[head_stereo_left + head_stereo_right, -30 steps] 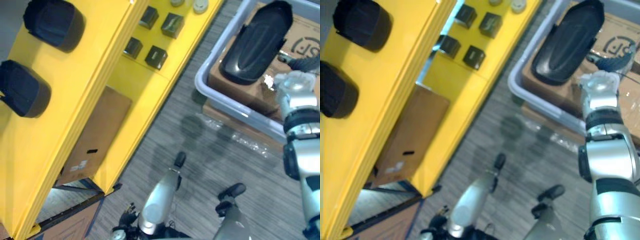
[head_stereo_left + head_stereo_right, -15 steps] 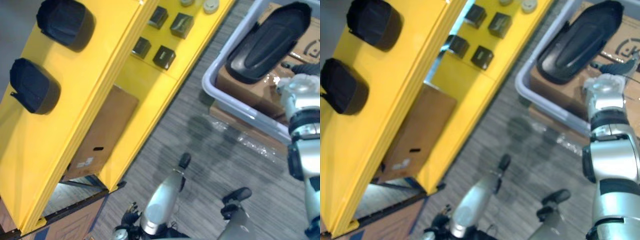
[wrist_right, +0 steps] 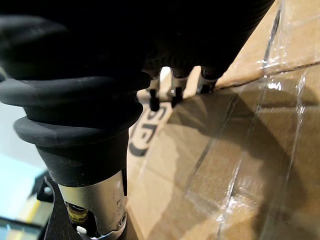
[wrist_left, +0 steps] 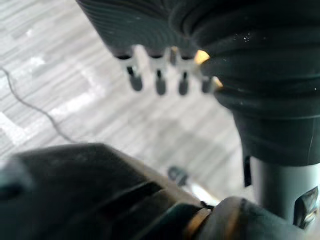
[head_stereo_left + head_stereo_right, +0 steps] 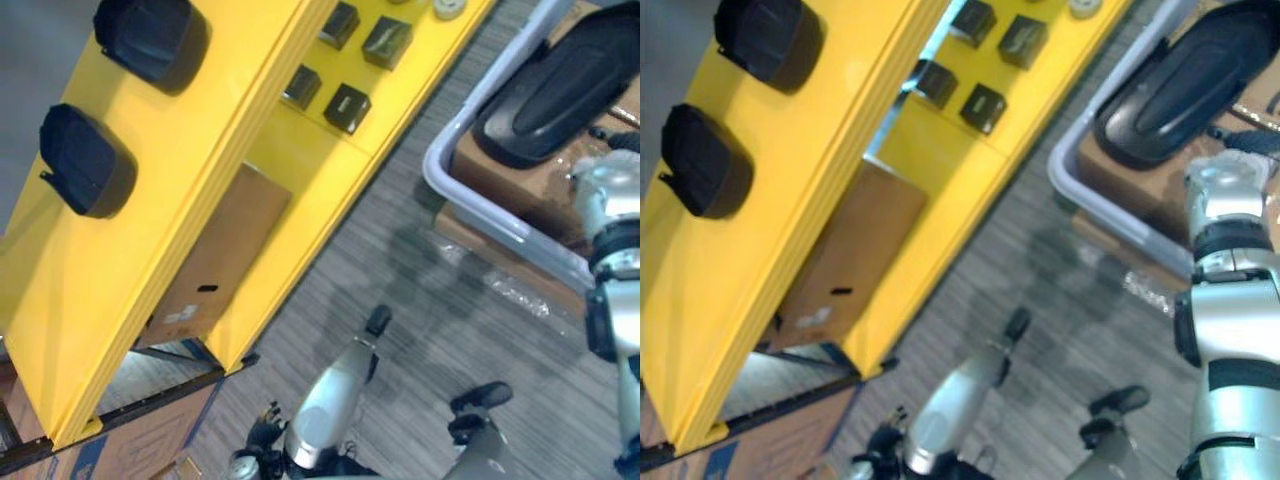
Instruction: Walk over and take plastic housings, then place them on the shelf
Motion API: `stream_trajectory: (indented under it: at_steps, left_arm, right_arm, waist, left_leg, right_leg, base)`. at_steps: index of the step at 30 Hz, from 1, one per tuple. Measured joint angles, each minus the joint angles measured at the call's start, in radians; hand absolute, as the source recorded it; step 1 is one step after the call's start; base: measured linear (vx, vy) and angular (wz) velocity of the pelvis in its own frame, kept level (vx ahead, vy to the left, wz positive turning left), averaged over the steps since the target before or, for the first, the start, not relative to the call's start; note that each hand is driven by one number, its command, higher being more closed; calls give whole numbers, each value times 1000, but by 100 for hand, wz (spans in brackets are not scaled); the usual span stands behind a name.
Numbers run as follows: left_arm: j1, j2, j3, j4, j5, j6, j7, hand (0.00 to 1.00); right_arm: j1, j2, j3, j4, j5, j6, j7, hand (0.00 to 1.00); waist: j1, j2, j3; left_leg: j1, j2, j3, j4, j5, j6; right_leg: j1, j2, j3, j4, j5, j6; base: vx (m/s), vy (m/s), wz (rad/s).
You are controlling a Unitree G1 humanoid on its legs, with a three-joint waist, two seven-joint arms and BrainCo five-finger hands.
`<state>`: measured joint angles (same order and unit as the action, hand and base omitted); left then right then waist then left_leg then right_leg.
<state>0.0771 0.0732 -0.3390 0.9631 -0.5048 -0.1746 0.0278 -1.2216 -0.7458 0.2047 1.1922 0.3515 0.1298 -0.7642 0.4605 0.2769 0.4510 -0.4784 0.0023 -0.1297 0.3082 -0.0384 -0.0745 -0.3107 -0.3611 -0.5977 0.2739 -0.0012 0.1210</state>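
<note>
right hand (image 3: 150,40) hovers above the cardboard box (image 3: 225,150) beside 1 black housing (image 5: 1175,85)

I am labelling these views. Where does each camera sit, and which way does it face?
Left eye: head, down at yellow metal shelf, long black plastic housing.
Right eye: beside it, shares that scene and right arm.
Left wrist: along left hand, at grey striped floor.
Right wrist: along right hand, at taped brown cardboard box.

A storeroom or workshop: yellow parts shelf (image 5: 60,300), cardboard boxes (image 5: 215,260), grey plastic tote (image 5: 432,168).
</note>
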Motion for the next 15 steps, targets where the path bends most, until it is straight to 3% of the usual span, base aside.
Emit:
stream_trajectory:
  at_steps: [6, 9, 14, 15]
  left_arm:
    - [0, 0, 0, -1, 0, 0, 5, 0]
    - [0, 0, 0, -1, 1, 1, 7, 0]
    - [1, 0, 0, -1, 2, 1, 7, 0]
    - [1, 0, 1, -1, 2, 1, 6, 0]
  right_arm:
    - [-48, -1, -2, -86, -135, -164, -183, 0]
    - [-86, -2, 5, -143, -220, -220, -219, 0]
    - [-105, -1, 57, -200, -348, -274, -238, 0]
    - [-108, 0, 74, -210, -354, -310, -213, 0]
  waist:
    - [-7, 0, 0]
    - [-13, 0, 0]
    - [-17, 0, 0]
    - [-17, 0, 0]
  left_leg:
    - [0, 1, 0, 7, 0, 0]
    - [6, 2, 2, 7, 0, 0]
    - [8, 3, 3, 7, 0, 0]
    - [9, 3, 3, 7, 0, 0]
  right_leg:
    - [0, -1, 2, 5, -4, -7]
    - [0, -1, 4, 8, -5, -8]
    - [3, -1, 5, 11, -5, -8]
    - [4, -1, 5, 12, -5, -8]
  base:
    - [-5, -1, 0]
    - [-37, -7, -2]
    - [-8, -2, 0]
    - [0, 0, 0]
